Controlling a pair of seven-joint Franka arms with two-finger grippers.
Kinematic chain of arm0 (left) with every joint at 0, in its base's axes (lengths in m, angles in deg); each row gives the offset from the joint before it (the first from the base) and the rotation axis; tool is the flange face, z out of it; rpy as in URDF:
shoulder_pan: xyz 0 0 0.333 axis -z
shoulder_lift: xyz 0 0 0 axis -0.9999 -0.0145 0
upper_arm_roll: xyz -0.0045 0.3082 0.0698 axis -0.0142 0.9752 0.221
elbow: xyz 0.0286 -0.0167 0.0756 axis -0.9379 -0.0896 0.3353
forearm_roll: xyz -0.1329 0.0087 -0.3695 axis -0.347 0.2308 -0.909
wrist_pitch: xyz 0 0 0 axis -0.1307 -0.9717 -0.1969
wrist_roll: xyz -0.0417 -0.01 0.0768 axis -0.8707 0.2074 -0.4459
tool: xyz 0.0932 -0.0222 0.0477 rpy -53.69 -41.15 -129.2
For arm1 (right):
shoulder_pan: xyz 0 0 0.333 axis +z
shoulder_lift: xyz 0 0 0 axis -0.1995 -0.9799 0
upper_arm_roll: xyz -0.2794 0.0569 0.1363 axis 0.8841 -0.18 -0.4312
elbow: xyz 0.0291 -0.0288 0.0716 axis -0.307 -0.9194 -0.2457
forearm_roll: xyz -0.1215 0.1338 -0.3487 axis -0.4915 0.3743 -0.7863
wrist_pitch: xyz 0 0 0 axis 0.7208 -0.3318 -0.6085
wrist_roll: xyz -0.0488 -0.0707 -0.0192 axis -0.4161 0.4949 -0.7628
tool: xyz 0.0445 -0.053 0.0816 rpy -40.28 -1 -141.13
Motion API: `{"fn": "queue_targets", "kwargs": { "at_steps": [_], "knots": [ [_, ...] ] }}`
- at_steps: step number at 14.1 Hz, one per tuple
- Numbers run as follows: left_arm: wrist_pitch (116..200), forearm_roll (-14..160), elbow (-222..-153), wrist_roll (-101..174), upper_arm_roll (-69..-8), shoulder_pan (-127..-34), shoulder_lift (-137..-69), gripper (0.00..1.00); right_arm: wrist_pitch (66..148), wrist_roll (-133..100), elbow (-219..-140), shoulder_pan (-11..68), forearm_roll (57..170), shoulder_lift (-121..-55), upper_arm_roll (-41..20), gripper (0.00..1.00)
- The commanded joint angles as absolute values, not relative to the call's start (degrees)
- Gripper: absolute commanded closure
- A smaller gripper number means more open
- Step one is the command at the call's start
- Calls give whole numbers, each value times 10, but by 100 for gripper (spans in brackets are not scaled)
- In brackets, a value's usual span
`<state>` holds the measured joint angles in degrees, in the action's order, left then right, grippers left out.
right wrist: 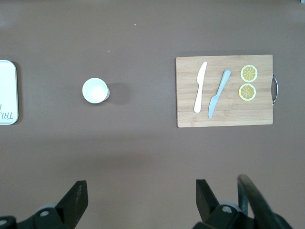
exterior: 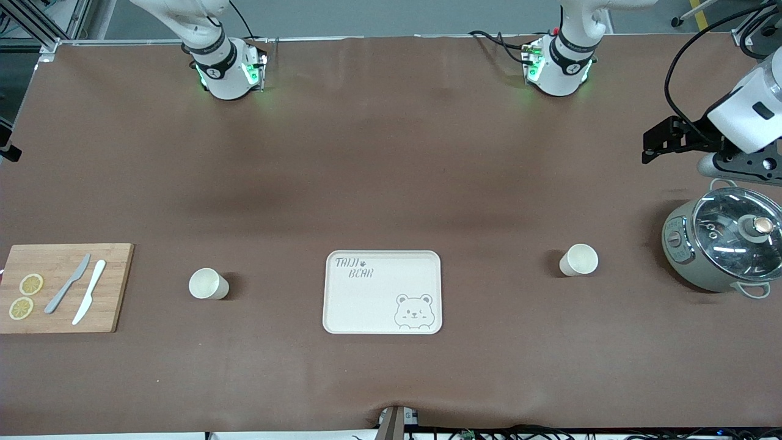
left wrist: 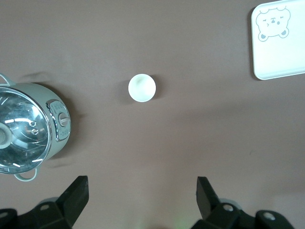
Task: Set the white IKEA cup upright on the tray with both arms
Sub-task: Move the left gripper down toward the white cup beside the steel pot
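The cream tray [exterior: 382,292] with "TAIJI BEAR" lettering and a bear face lies in the middle of the table. One white cup [exterior: 208,284] stands upright between the tray and the cutting board, toward the right arm's end. A second white cup [exterior: 578,260] stands upright between the tray and the pot, toward the left arm's end. My left gripper [left wrist: 143,200] is open and empty, high above the table beside that second cup [left wrist: 142,88]. My right gripper [right wrist: 141,200] is open and empty, high above the table beside the first cup [right wrist: 95,90]. The tray's edge also shows in both wrist views [left wrist: 279,43] [right wrist: 7,93].
A wooden cutting board [exterior: 61,287] with two knives and two lemon slices lies at the right arm's end. A grey pot with a glass lid [exterior: 721,244] stands at the left arm's end, under the left arm's wrist [exterior: 745,116].
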<state>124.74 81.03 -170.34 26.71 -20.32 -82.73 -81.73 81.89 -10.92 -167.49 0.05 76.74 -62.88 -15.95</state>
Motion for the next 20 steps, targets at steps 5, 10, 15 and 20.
{"fn": "queue_targets", "kwargs": {
  "at_steps": [5,10,15,20],
  "knots": [
    [1243,823,-1702,265,-211,-824,-820,0,816,-115,-1668,-10,762,-629,-168,0],
    [1340,822,-1815,264,-220,-830,-814,0,816,-115,-1668,-10,762,-629,-168,0],
    [1523,823,-1954,201,-218,-865,-820,0,819,-116,-1668,-11,762,-642,-168,0],
    [1657,823,-1995,177,-216,-877,-882,0,873,-116,-1668,-5,768,-703,-169,0]
  ]
}}
